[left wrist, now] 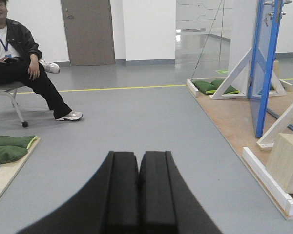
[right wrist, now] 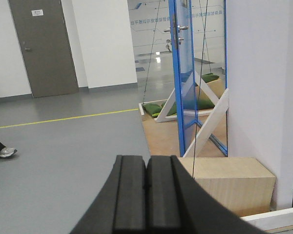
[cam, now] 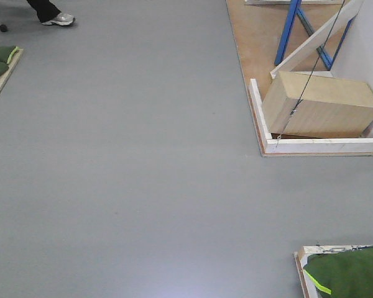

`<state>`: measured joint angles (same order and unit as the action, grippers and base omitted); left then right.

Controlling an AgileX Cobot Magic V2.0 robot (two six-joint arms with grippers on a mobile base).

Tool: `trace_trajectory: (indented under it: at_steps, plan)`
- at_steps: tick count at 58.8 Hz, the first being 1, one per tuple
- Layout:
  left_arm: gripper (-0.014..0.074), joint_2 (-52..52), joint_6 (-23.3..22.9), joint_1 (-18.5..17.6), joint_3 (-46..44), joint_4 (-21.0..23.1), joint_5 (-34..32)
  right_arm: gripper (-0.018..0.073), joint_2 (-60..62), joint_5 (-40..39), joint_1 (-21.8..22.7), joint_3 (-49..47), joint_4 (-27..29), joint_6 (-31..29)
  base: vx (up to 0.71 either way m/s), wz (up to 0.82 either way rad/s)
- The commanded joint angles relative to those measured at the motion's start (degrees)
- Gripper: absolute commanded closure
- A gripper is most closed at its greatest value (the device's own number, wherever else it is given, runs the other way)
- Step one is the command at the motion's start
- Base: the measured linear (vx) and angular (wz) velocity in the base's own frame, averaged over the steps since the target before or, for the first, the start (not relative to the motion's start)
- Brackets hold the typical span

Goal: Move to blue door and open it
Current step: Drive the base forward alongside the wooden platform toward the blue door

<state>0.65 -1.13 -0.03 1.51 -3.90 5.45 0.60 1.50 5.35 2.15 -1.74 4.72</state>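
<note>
Looking out from both wrist cams, the blue door (right wrist: 183, 83) is up ahead and off to the right. It stands upright on a wooden platform (right wrist: 161, 139) and is seen almost edge-on, so it's mostly a thin glossy blue slab. Its silver lever handle (right wrist: 179, 28) sticks out near the top of the right wrist view. From the left wrist, the blue door (left wrist: 264, 73) sits at the far right, with white slanted braces (left wrist: 232, 75) propping things up at its foot.

Left gripper (left wrist: 139, 161): black pads pressed flat together, nothing between them, hanging over the bare gray floor (left wrist: 136, 117). Right gripper (right wrist: 146, 163): same deal, pads closed up tight with nothing pinched. Both are well apart from the door.

A pale wooden box (right wrist: 234, 183) sits just beyond the right gripper, next to a white wall (right wrist: 263, 87). The front cam shows that wooden box (cam: 320, 105) inside a low white board border (cam: 258, 115), with a thin cable (cam: 311, 71) crossing in front of it and blue brace bars (cam: 292, 34) behind. Green sandbags (left wrist: 210, 87) lie on the platform past the door. A person (left wrist: 14, 48) sits at the far left, and a gray door (left wrist: 88, 31) is closed in the back wall.
</note>
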Motion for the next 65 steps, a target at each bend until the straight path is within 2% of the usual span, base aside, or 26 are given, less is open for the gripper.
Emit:
trace_trajectory:
  at_steps: [1,65]
  plan:
    - [0.0524,0.8,-0.37,-0.41,-1.11,0.1,-4.79,0.0561,0.78,-4.62,0.26,-0.34,-0.66,-0.5,0.0,0.0]
    - [0.0524,0.8,-0.37,-0.41,-1.11,0.1,-4.79,0.0561,0.78,-4.62,0.26,-0.34,-0.66,-0.5,0.05,0.0]
